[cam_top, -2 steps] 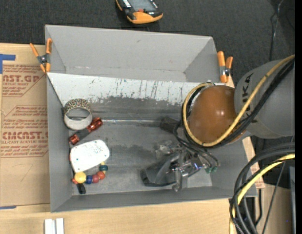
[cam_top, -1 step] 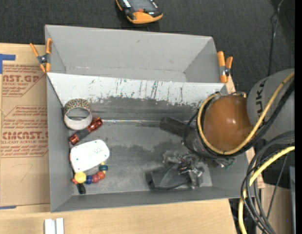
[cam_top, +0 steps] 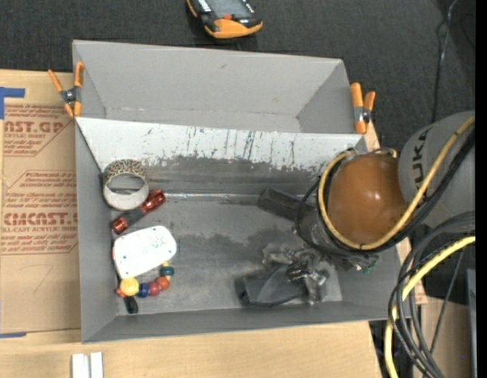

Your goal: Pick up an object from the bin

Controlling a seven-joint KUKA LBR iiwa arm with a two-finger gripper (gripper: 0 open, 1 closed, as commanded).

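Observation:
My gripper [cam_top: 300, 266] is low in the bin's front right part, under the arm's orange dome. Right below and to the left of it lies a dark grey, flat, wedge-shaped thing [cam_top: 263, 291] on the bin floor near the front wall. The gripper's metal parts reach down to the upper right edge of that thing; whether they touch it is hidden. Nothing shows as lifted off the floor.
Along the left wall lie a leopard-patterned ring [cam_top: 125, 184], a small red piece [cam_top: 153, 203], a white oval case [cam_top: 144, 250] and a string of coloured beads [cam_top: 143, 286]. The arm and its cables cover the bin's right side.

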